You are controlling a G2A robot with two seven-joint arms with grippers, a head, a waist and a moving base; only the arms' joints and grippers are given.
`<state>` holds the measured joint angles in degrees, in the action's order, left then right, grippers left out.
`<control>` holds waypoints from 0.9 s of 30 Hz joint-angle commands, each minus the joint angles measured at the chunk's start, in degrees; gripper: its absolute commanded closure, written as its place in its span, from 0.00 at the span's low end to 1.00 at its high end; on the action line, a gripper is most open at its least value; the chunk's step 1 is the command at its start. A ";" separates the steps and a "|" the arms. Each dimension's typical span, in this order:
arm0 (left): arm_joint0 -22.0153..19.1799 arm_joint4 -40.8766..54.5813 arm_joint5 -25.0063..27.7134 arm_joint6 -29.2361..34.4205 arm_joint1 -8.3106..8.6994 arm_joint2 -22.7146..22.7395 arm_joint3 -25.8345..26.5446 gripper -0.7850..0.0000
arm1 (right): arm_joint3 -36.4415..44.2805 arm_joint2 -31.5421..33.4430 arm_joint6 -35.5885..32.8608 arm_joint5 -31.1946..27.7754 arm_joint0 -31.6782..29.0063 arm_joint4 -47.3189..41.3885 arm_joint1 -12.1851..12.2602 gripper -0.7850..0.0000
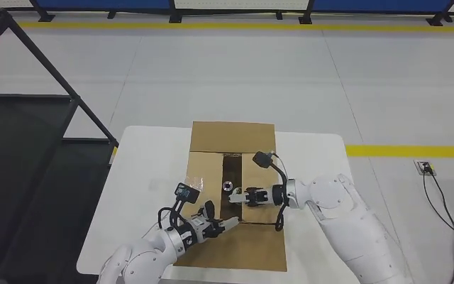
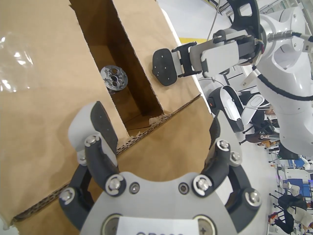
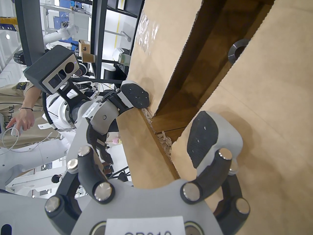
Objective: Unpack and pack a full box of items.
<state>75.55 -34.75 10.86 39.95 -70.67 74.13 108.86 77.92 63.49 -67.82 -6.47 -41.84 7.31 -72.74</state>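
Cardboard box (image 1: 213,167) sits on table (image 1: 142,192), flaps parted to a slot, metal disc (image 1: 227,187) inside; left gripper (image 2: 156,123) and right gripper (image 1: 237,196) hover spread, empty, at the flaps: unpacking seems barely begun.

Box (image 1: 232,135) interior: we see only narrow slot between flaps, rest hidden under cardboard. Metal disc (image 2: 114,77) in slot, lower rim tucked behind flap edge. In right wrist view over half of it covered by flap. In top view disc too small, we can't tell detail. Box cut by frame edges in both wrist views. Left gripper (image 2: 156,117): in right wrist view we get one pad, other finger partly hidden.
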 commanded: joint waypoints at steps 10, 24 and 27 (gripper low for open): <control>-0.09 1.14 0.63 -1.24 0.36 0.38 0.17 0.00 | -1.69 0.88 1.23 -1.96 0.67 -4.47 0.33 0.00; 3.89 5.06 3.00 -4.00 1.51 7.86 10.14 0.00 | 0.07 5.99 3.71 -6.31 -0.64 -10.88 1.65 0.00; 6.69 10.19 4.66 -4.48 1.95 13.18 13.14 0.00 | -1.48 7.43 11.83 -5.17 0.01 -8.44 1.72 0.00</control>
<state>80.98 -27.18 14.69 35.54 -68.91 84.83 120.96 77.16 70.42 -60.26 -12.34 -42.08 -2.26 -71.00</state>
